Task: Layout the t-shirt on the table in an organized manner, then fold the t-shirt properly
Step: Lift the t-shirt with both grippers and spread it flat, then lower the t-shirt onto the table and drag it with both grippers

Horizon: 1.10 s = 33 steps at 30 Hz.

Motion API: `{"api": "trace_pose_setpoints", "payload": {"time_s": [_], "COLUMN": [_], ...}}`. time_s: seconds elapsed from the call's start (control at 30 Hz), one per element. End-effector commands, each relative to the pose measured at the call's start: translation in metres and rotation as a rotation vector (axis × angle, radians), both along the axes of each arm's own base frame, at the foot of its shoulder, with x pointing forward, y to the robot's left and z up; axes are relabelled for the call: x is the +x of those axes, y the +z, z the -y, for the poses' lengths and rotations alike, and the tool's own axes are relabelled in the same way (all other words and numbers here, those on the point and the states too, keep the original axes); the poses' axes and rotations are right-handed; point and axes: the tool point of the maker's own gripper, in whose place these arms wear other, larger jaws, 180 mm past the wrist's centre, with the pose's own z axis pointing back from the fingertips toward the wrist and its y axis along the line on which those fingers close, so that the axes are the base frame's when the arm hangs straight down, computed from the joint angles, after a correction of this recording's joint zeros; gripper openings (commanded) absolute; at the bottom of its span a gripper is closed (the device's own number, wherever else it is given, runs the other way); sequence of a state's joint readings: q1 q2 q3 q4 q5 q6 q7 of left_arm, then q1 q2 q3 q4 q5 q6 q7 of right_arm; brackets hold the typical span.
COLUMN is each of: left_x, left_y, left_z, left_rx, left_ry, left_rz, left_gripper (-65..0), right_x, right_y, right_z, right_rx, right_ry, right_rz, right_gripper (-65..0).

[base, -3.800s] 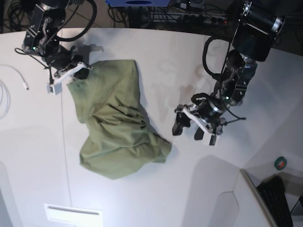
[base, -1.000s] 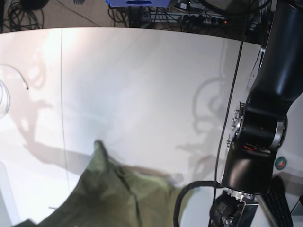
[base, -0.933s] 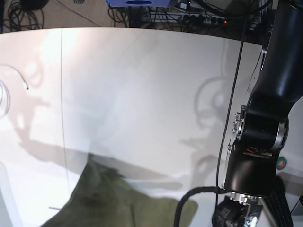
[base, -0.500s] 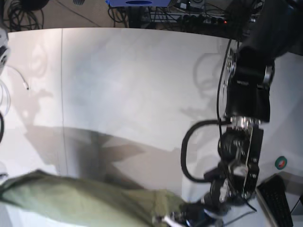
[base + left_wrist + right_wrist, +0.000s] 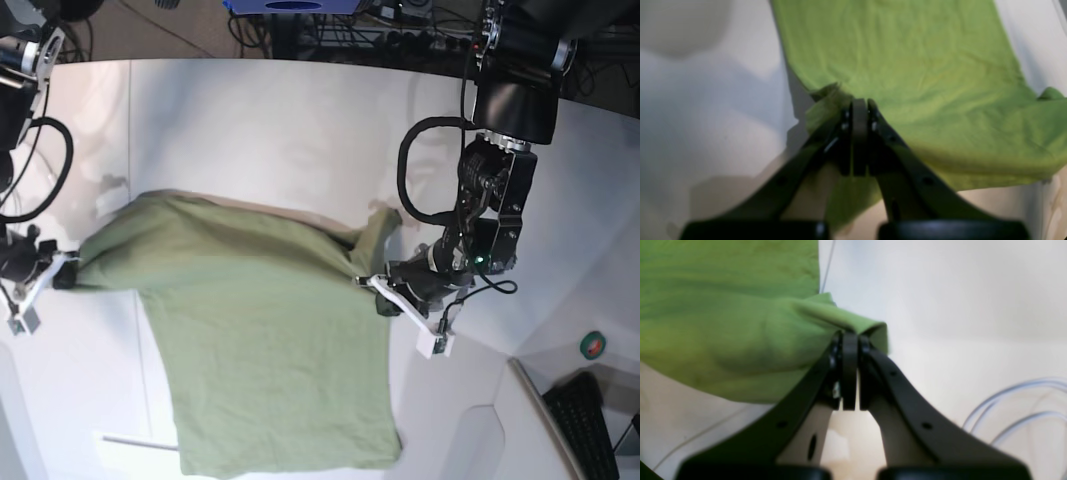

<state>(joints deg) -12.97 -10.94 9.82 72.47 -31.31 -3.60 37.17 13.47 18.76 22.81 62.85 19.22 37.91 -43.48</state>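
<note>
On the white table: the olive-green t-shirt, lower part in the base view spread fairly flat, upper part bunched and loosely draped between both arms. At one side, left gripper, closed tight on a pinch of the cloth. At the opposite side, right gripper, likewise closed on a fold. Well apart from each other. Near the right gripper, on the tabletop: looped pale cable.

Base view: bright, fairly even; the bench reads pale, with soft grey shadows beside the left arm. Light source out of frame. Both wrist views: cloth and bench slightly soft; dark foreground parts below the end effector tips heavily blurred.
</note>
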Motion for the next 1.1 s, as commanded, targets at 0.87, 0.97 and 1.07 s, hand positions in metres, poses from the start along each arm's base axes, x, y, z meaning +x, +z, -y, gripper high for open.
{"api": "trace_pose_setpoints", "payload": {"time_s": [0.87, 0.97, 1.07], "left_x": [0.022, 0.047, 0.083], "left_y": [0.042, 0.055, 0.059], "left_z": [0.031, 0.029, 0.029], "left_rx": [0.137, 0.150, 0.138], "left_ry": [-0.137, -0.125, -0.082], "left_rz": [0.171, 0.195, 0.228], "left_gripper": [-13.2, -31.3, -62.9], "right_x": [0.013, -0.006, -0.012], "right_y": [0.062, 0.047, 0.034], "right_z": [-0.010, -0.052, -0.081], "right_rx": [-0.128, -0.059, 0.011], "right_ry": [-0.050, -0.023, -0.018], "right_rz": [0.107, 0.099, 0.080], "right_gripper": [-38.6, -56.1, -65.0]}}
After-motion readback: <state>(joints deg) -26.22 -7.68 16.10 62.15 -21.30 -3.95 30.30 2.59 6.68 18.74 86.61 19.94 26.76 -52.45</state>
